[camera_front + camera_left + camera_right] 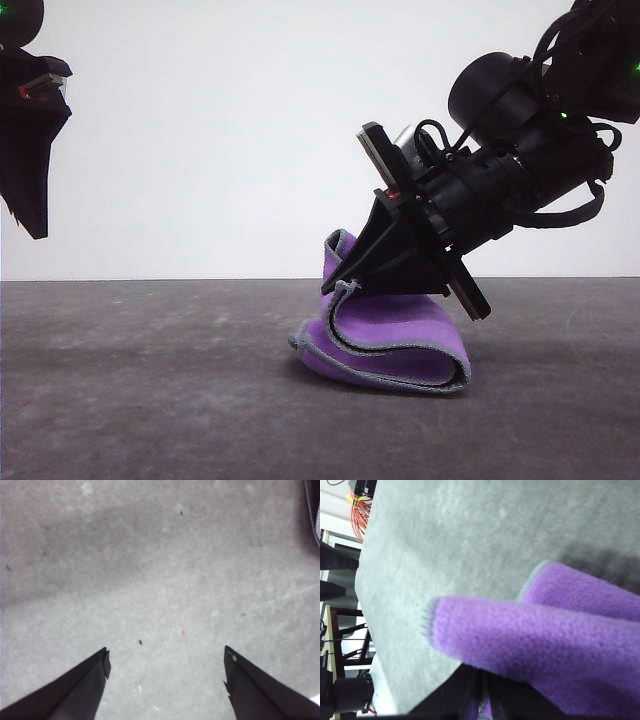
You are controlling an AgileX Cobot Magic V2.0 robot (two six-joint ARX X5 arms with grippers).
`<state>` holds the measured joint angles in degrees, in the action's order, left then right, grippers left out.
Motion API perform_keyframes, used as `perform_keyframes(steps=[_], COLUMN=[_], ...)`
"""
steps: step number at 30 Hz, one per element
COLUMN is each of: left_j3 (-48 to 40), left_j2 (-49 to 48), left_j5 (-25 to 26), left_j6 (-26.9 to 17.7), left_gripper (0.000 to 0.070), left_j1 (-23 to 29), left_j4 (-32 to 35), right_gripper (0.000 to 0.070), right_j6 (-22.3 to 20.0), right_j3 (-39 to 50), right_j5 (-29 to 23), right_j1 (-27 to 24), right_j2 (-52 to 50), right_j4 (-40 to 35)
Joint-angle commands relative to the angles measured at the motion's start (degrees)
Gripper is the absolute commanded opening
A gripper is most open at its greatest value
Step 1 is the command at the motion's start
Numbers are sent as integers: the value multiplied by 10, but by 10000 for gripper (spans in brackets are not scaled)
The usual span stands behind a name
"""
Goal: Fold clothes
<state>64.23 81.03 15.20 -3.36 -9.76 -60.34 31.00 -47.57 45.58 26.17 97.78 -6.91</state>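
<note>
Purple cloth (385, 340) on grey table (150, 400), centre, partly doubled over; soft, light, limp, likely best taken at hem corner. Right gripper (342, 285) clenched on raised edge. Left gripper (165, 665) released, empty, raised well apart. Dark underside mostly hidden; fingertip contact hard to make out

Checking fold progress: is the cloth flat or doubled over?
Doubled over: the cloth curls back on itself, edge pinched in the right pincer.

Right end effector (345, 285): angled down from upper right, fingers pinched closed, tips low near the worktop. Left end effector (165, 662): raised at far left, fingers spread apart.
</note>
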Motion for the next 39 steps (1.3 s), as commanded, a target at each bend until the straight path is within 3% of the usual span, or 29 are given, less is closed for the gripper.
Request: perform_keyframes(steps=[1,4,6,14,21,24,35,39], left_j3=[6,6,6,6,6,6,6,6], left_j2=[4,4,4,4,4,4,4,4], left_j5=[3,3,3,3,3,3,3,3], left_j6=[-3,-3,-3,-3,-3,-5,-5,-5], left_gripper=[437,436,437,437,437,437,436,437], left_j1=[-1,-1,-1,-1,0,0,0,0], left_j4=[2,2,2,2,2,4,27,31], right_gripper=[116,336,407,415,419,418,418,418], right_j6=[5,5,5,-9,-64,-116,-260,-280], right_j3=[-9,-9,-9,-11,-14,-14,-14,-14], right_j5=[5,9,9,10,-4,-46,-296,-330], right_j1=[3,3,3,2,-27,-44,-142,-159], right_j2=[11,11,11,10,-52,-96,-267,-296], right_j4=[-6,-8,-8,-7,42,114,368,398])
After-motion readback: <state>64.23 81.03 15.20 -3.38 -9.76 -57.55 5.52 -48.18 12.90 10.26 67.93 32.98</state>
